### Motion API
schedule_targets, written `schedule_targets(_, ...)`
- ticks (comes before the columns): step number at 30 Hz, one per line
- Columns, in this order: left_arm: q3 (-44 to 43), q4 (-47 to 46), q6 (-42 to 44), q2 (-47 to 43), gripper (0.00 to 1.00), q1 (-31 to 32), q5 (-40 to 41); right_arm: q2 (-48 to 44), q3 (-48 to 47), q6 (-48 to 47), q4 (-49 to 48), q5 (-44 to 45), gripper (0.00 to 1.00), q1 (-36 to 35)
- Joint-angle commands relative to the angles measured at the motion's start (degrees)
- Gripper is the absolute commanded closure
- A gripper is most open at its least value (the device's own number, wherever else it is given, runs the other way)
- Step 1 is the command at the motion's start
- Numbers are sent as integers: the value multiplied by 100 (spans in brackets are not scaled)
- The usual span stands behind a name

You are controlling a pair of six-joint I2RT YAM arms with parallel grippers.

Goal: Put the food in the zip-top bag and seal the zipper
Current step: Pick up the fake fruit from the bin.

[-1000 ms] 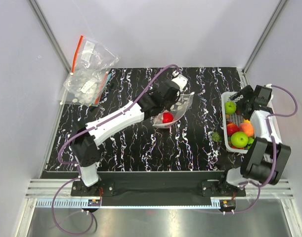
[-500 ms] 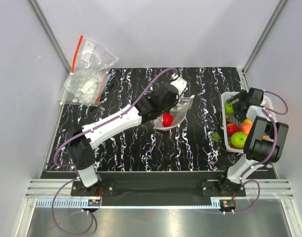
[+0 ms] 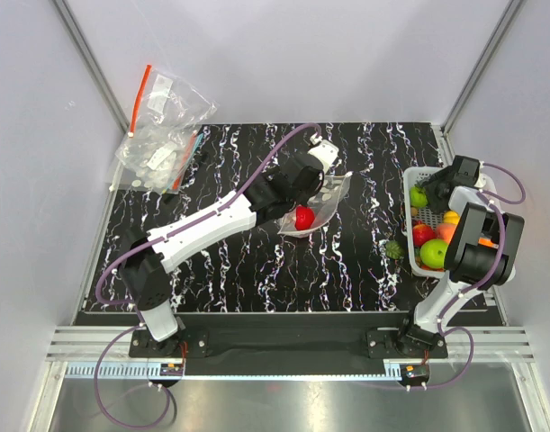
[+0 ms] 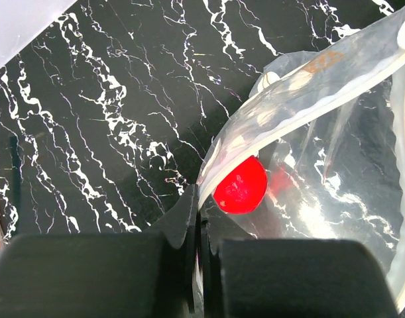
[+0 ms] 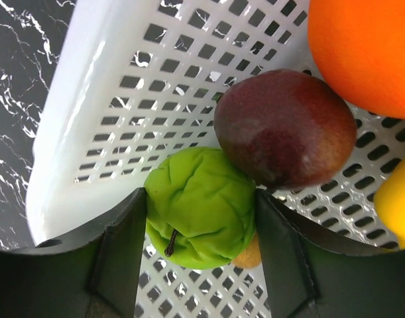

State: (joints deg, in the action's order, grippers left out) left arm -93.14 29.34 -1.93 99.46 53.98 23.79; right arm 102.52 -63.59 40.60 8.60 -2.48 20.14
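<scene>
Left gripper [image 4: 197, 215] pinches the zip-top bag [image 4: 335, 165]; right gripper [image 5: 201, 195] grips a green fruit [image 5: 202, 228]

Nearest, a dark green spiky toy [image 3: 393, 248] lies on the counter [image 3: 347, 270], just beside the left wall of the white basket [image 5: 89, 99]. Inside the basket the right gripper's fingers press both sides of the green fruit, which touches a dark purple fruit [image 5: 285, 129]; an orange fruit [image 5: 364, 46] sits beyond. Farther in, at mid-counter, the left gripper is clamped tight on the bag's mouth edge along the pale zipper [image 4: 288, 99]; the mouth gapes and a red fruit [image 4: 240, 187] lies inside. Farthest, at the far left, rests a dotted bag with a red strip [image 3: 162, 126]
</scene>
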Motion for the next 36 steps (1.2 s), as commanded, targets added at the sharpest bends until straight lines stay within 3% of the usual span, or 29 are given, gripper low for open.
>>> schedule_targets(1, 24, -421, 26, -313, 98, 16, 143, -530, 40, -78, -70, 187, 44, -10)
schedule_targets(10, 7, -509, 70, -278, 98, 52, 64, -2154, 443, -719, 422, -156, 46, -10)
schedule_targets(15, -28, -535, 35, -208, 98, 104, -32, -2938, 707, -1001, 801, -867, 49, -98)
schedule_targets(19, -90, -561, 9, -129, 98, 157, -164, -3466, 700, -1299, 1370, -1009, 50, -641)
schedule_targets(23, -257, -474, 9, -6, 98, 227, -226, -3870, 620, -1362, 1732, -1087, 50, -1695)
schedule_targets(36, -547, -210, -79, 293, 98, 254, -156, -5048, 558, -1608, 2550, -1756, 49, -2787)
